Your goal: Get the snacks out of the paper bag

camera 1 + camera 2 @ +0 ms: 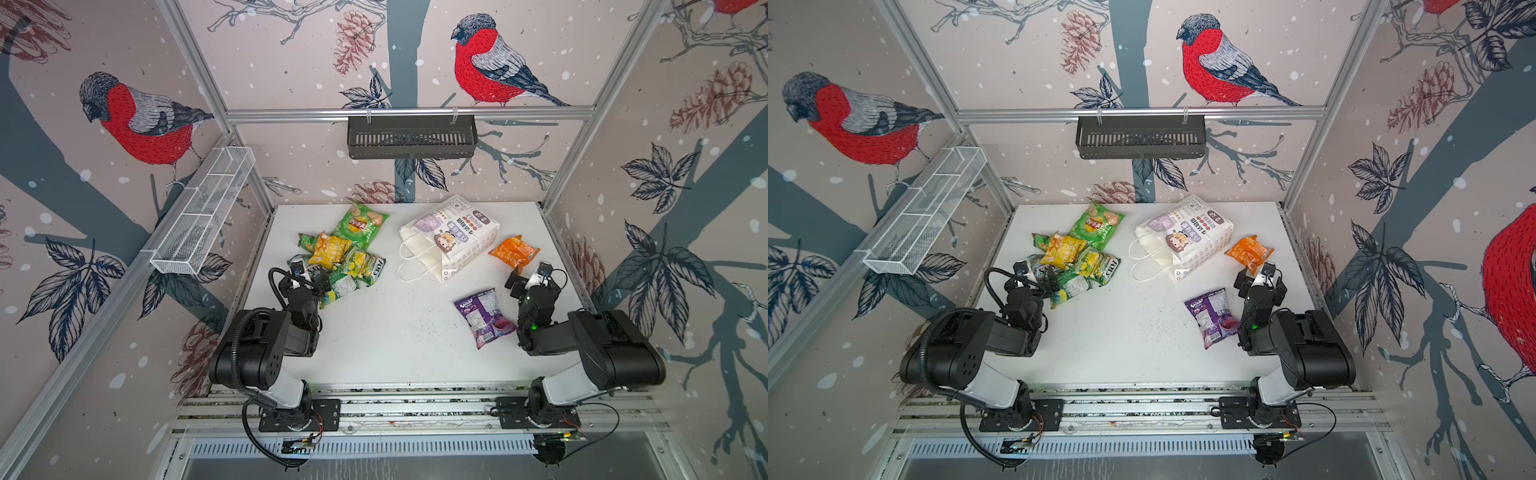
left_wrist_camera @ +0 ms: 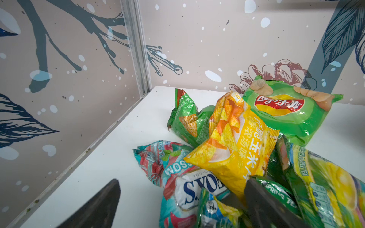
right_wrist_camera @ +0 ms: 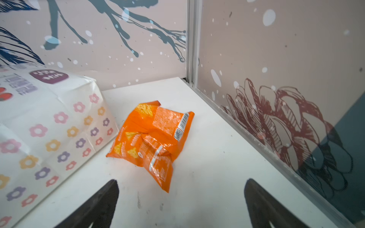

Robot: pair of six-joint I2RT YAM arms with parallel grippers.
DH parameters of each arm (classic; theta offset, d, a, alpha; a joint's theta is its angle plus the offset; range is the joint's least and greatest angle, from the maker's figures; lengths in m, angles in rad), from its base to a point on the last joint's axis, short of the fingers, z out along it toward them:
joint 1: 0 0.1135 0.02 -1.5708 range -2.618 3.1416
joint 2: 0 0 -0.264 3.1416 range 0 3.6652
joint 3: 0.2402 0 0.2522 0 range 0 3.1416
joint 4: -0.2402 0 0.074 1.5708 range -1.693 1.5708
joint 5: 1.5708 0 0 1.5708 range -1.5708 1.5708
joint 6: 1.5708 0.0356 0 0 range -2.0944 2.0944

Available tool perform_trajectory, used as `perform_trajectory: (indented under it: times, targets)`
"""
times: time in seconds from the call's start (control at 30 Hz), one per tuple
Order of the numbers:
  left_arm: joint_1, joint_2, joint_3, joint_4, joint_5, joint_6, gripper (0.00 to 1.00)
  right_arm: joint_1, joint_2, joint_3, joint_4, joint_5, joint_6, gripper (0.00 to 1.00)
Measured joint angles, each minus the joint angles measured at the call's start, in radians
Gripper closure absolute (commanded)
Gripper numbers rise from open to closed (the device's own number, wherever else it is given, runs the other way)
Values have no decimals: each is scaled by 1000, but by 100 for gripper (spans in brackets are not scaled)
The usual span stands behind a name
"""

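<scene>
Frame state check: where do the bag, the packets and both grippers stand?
Paper bag: on its side, contents hidden.
Orange packet: out, crumpled, beside the bag.
Purple packet: out, flat, alone.
Green chip bag: out, in the left pile.
Yellow packet: out, atop the pile.
Left gripper: open, empty, at the pile.
Right gripper: open, empty, facing the orange packet.

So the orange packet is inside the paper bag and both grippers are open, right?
Not quite. The orange packet lies on the table beside the bag, not inside it, as the right wrist view shows. The left gripper and right gripper are indeed open.
</scene>
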Motion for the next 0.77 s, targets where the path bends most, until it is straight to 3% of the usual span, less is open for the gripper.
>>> perform_trajectory:
  times: [0.77]
  targets:
    - [-10,5,3,0,-23,7,2,3,5,0,84,-28,-3,1]
